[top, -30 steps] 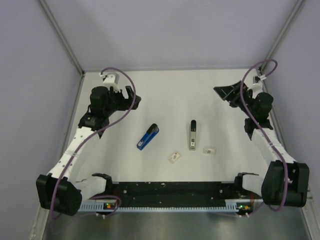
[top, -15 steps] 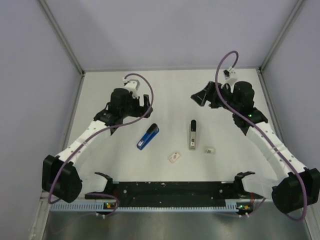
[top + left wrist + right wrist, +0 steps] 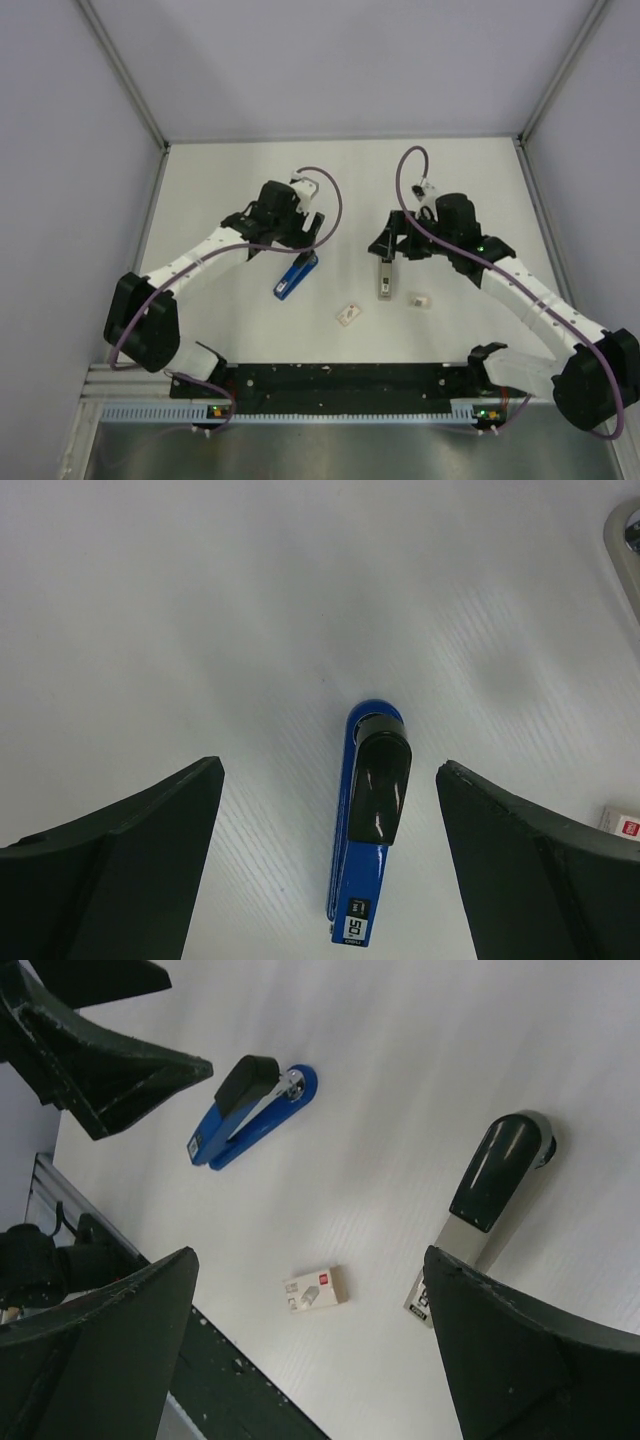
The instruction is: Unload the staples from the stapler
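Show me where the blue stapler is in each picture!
Top external: blue stapler, left of centre.
Left wrist: bottom middle.
Right wrist: upper left.
Shared landmark: the small white box lying near it.

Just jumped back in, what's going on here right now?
Nothing is gripped yet. The left gripper hangs open over the blue stapler, and the right gripper hangs open over the grey stapler beside it. Both staplers lie closed on the white table. One small white box sits between them and another right of the grey one. No loose staples show.
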`<move>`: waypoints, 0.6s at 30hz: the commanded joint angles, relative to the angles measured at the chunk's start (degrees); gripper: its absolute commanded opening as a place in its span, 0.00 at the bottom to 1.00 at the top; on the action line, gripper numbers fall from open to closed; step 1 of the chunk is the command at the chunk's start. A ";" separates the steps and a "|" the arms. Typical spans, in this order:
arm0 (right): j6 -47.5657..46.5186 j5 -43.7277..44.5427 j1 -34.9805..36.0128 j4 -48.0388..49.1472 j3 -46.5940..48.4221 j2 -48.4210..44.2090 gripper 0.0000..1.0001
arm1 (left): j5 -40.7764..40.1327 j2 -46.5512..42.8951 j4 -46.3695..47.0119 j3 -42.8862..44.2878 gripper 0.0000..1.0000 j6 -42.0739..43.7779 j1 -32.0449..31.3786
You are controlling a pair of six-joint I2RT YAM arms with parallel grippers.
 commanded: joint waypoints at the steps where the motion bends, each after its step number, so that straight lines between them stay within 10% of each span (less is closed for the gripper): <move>1: -0.87 -1.97 2.21 0.71 -0.42 -0.27 0.95 | 2.37 1.72 -1.02 2.35 0.94 4.88 -0.53; 18: -1.23 -3.81 2.82 0.36 -1.03 -0.88 0.95 | 8.81 8.32 -2.96 1.39 0.91 7.00 -0.96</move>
